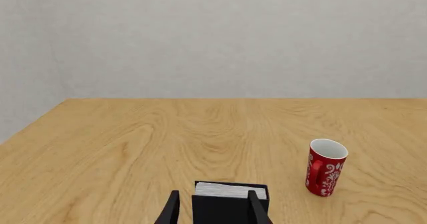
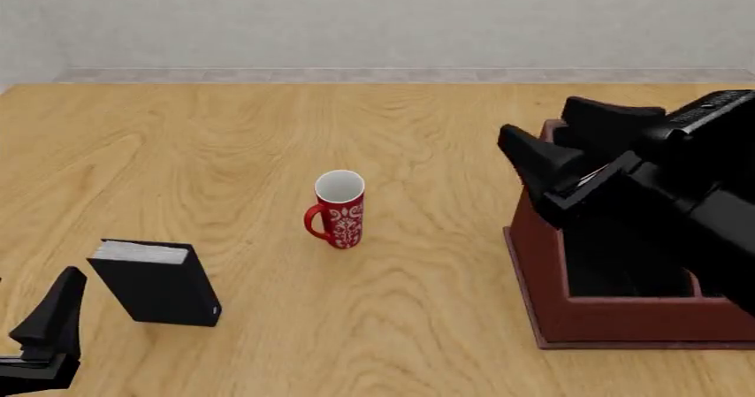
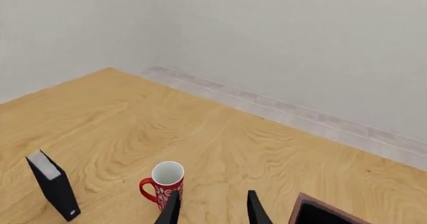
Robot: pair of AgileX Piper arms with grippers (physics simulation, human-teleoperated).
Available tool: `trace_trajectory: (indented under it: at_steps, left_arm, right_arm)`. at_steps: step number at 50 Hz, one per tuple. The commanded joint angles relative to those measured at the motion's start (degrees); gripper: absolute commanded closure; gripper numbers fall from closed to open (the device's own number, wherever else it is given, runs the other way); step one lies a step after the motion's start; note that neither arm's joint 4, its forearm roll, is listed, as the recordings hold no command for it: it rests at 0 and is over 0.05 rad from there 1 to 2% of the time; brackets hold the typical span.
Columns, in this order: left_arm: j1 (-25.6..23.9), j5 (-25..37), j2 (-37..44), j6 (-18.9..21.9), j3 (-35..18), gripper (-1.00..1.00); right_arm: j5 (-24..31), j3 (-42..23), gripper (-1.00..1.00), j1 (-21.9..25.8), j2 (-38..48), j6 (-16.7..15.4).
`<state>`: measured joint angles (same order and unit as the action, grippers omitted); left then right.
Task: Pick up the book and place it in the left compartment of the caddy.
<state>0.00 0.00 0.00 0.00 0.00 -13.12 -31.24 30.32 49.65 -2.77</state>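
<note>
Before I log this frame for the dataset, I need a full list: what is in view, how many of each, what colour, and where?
book: one, black covers with white page edges, standing upright on the near left of the table, just ahead of the left claw.
mug: one, red with a white pattern and white inside, upright near the table's middle, handle toward the left.
caddy: one, dark red-brown wood with a black interior, on the right side of the table, largely hidden by the right arm.
table: one, light wood grain, under everything.
left claw: one, black, open, low at the near left edge, fingers pointing toward the book.
right claw: one, black, open, raised above the caddy.
</note>
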Motion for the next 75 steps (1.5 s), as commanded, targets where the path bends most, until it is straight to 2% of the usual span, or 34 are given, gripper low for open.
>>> trace_trajectory:
  at_steps: [1,17,30,37,40,43,47,50,62,75]
  left_arm:
    - [0.0,0.0,0.0,0.0,0.0,-1.0]
    - [0.0,0.0,0.0,0.0,0.0,-1.0]
    - [0.0,0.0,0.0,0.0,0.0,-1.0]
    - [0.0,0.0,0.0,0.0,0.0,-1.0]
    - [0.0,0.0,0.0,0.0,0.0,-1.0]
    - [0.0,0.0,0.0,0.0,0.0,-1.0]
    - [0.0,0.0,0.0,0.0,0.0,-1.0]
    - [0.0,0.0,0.0,0.0,0.0,-1.0]
    - [0.0,0.0,0.0,0.0,0.0,-1.0]
    - [0.0,0.0,0.0,0.0,0.0,-1.0]
  right_arm:
    - [0.31,-4.7,-1.0,3.59,5.01,0.3]
    - [1.35,-10.41,-1.0,7.01,11.24,1.07]
    - [5.75,-18.81,-1.0,8.89,16.78,2.0]
    - [7.02,-22.02,-1.0,9.19,19.46,1.01]
    - [9.01,-24.77,-1.0,9.1,21.12,1.43]
    - [10.44,-26.75,-1.0,9.97,22.06,0.01]
    - [13.3,-30.22,-1.0,10.32,24.11,-0.24]
    - [14.54,-32.04,-1.0,11.05,25.05,-2.61]
    - [21.64,-40.88,-1.0,12.33,31.45,-1.8]
    - [31.88,-52.76,-1.0,14.09,38.26,-3.79]
